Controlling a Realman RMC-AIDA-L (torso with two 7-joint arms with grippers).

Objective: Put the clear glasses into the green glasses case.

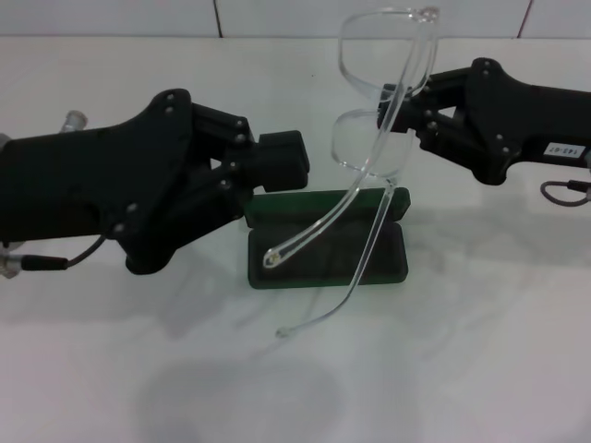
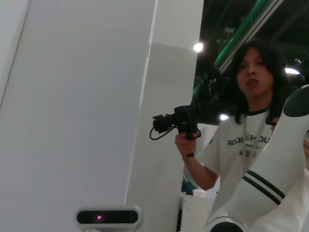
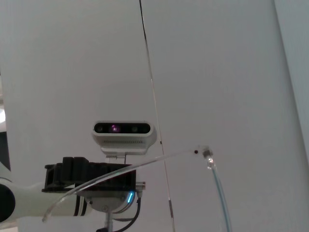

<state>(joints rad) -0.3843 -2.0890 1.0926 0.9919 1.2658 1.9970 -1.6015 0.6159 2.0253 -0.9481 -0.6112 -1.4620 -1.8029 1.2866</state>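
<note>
- Clear glasses [image 1: 383, 92] hang from the right gripper [image 1: 399, 103], pinched shut at the frame; its fingertips are hard to make out.
- Green glasses case [image 1: 328, 245], below both grippers, is partly hidden by the left gripper [image 1: 282, 161], which is shut.
- Bare white table [image 1: 480, 351] surrounds the case.

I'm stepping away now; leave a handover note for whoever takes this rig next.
Right claw: shut on the clear glasses, held up above the table, arms unfolded and hanging toward the case.
Left claw: high above the case's left rear corner, clear of the lid.
Green glasses case: open on the white table, nothing resting inside.
Done: glasses lifted.
Left: lower the glasses into the case and release.
</note>
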